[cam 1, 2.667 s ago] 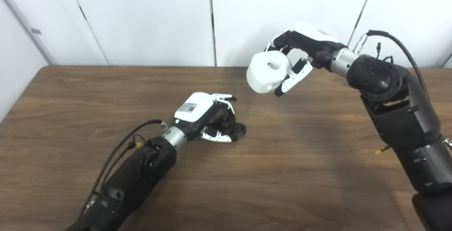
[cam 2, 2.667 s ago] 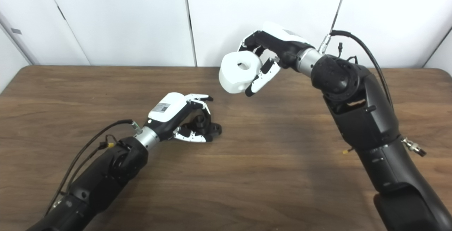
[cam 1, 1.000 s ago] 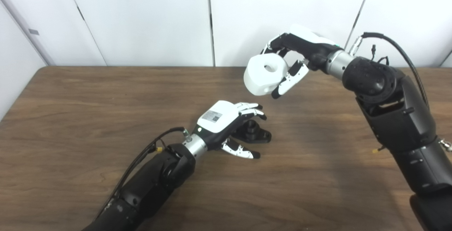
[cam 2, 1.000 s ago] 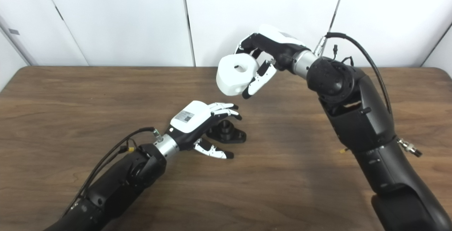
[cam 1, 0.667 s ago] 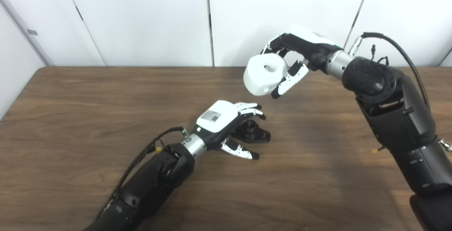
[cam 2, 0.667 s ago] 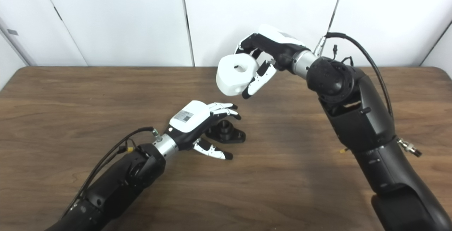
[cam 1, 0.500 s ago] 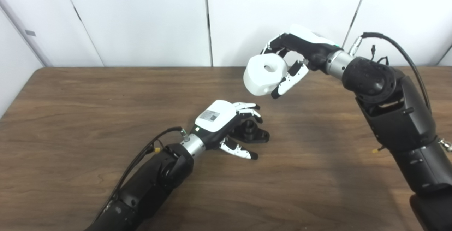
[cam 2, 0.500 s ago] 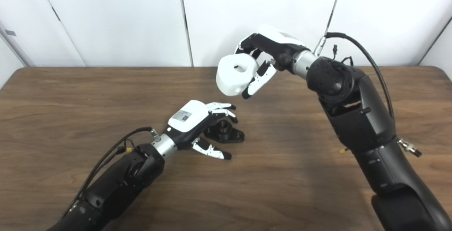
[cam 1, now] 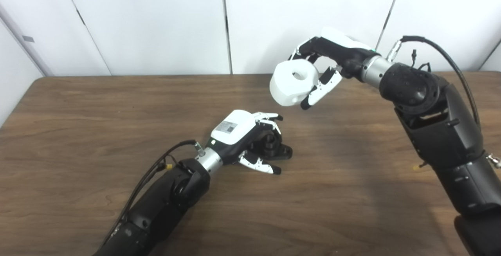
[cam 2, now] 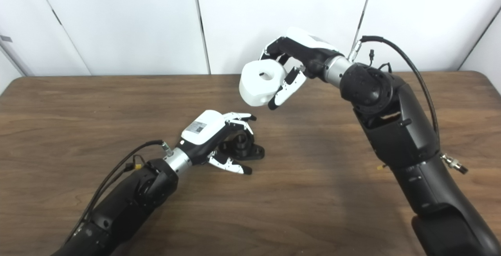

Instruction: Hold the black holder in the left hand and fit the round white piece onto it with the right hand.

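Observation:
The black holder rests on the wooden table near the middle. My left hand lies over it with its fingers curled down around the holder's upright post and its thumb stretched along the table on the near side. My right hand is shut on the round white piece, a thick ring with a centre hole. It holds the piece in the air, above and a little behind and to the right of the holder, well apart from it. Both also show in the right eye view: the holder and the white piece.
White wall panels stand right behind the table's far edge. The table's left edge is in view. My right forearm rises over the right side of the table.
My left hand's fingers, spread above the holder a second ago, have curled down around it. The right hand and white piece have stayed put. The camera has turned a little.

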{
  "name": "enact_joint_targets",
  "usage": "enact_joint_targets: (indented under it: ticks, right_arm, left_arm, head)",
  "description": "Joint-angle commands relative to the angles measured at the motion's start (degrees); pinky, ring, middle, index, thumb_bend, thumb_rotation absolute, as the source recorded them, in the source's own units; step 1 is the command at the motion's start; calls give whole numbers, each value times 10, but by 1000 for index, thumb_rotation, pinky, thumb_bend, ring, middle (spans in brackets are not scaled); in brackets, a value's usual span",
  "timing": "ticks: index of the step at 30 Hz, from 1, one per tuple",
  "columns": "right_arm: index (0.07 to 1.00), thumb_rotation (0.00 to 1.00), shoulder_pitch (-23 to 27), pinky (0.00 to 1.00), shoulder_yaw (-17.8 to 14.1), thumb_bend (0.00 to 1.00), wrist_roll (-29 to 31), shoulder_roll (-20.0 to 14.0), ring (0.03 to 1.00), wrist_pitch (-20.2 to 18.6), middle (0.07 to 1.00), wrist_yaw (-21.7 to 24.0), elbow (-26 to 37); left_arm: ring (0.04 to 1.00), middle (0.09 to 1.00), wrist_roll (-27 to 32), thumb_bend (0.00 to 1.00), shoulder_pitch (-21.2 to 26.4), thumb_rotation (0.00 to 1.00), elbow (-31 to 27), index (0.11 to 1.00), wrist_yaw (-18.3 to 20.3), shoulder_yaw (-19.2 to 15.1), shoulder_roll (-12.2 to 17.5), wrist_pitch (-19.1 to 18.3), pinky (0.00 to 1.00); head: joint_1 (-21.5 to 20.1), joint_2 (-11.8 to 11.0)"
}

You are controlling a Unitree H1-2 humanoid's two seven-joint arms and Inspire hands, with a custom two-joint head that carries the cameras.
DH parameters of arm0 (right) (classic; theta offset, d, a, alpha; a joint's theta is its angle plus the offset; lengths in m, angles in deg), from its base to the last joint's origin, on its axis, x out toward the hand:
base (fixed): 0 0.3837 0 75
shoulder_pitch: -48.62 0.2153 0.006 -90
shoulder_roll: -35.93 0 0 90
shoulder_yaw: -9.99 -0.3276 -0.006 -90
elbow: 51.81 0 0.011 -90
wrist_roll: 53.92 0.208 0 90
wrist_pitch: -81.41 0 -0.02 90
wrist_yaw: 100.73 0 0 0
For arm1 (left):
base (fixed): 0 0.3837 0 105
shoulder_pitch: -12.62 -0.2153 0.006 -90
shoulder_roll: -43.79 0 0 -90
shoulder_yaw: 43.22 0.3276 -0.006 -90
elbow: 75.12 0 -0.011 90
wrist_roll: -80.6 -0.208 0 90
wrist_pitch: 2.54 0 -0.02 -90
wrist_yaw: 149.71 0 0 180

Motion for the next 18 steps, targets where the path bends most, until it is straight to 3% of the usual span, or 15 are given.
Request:
enact_joint_targets:
  ticks: [1, 10, 14, 18]
  right_arm:
    - [480, 124, 27, 728, -9, 518, 4, -7, 769, 9, 740, -14, 14]
    - [480, 124, 28, 725, -7, 519, 3, -9, 767, 9, 738, -13, 13]
    - [480, 124, 28, 728, -7, 519, 2, -8, 769, 7, 740, -13, 14]
    - [480, 124, 29, 723, -7, 519, 2, -9, 765, 7, 739, -12, 15]
  left_arm:
    - [831, 858, -12, 901, -8, 221, 33, 567, 19, -12, 32, -32, 639]
    - [822, 850, -21, 916, -13, 208, 28, 586, 7, -20, 28, -36, 637]
    - [829, 874, -28, 990, -15, 217, 18, 692, 7, -23, 26, -42, 632]
    - [836, 889, -37, 1000, -15, 227, 14, 731, 4, -26, 26, -47, 633]
  head:
    - [0, 0]
    - [1, 2]
    - [0, 2]
    - [0, 3]
